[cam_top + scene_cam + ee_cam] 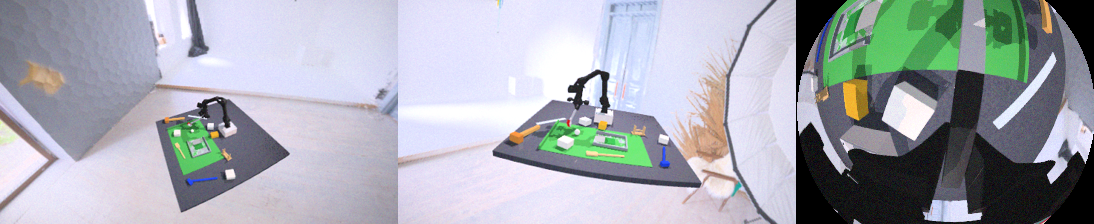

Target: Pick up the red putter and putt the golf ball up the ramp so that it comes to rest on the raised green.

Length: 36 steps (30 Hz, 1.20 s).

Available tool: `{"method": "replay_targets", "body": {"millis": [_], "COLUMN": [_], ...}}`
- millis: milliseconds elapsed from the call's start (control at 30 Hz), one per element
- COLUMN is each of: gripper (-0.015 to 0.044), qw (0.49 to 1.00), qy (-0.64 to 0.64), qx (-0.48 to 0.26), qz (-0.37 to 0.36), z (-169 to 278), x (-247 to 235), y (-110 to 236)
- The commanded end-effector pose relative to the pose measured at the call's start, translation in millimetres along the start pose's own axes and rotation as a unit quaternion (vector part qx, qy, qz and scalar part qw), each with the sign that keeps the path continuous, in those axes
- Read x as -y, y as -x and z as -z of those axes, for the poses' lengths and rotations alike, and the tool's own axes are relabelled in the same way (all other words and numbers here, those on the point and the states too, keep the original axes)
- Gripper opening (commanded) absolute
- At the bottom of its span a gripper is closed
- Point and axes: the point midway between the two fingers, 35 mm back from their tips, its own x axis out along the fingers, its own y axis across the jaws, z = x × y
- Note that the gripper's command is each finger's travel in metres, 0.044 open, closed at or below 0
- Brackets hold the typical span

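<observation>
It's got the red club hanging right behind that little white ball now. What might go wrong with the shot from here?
1. The red-headed putter, clamped in the black gripper, hangs tilted, so the strike may glance off.
2. The white cube sits on the green mat close beside the small white golf ball; a skewed roll could hit it.
3. The grey-framed raised green is a small target; too much force could send the ball past it.
</observation>
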Motion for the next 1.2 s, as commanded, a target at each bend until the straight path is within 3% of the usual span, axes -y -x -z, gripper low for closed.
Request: {"method": "replay_targets", "body": {"millis": [0,767,1167], "gripper": [0.0,0.0,0.0], "qw": [1.0,1.0,1.0], "qy": [-0.003,-0.003,-0.001], "qx": [-0.002,-0.002,-0.003], "qz": [-0.002,-0.002,-0.003], "z": [1.5,1.7,1.7], "x": [-1.2,-1.6,-1.0], "y": [-16.9,-46.9,-44.9]}}
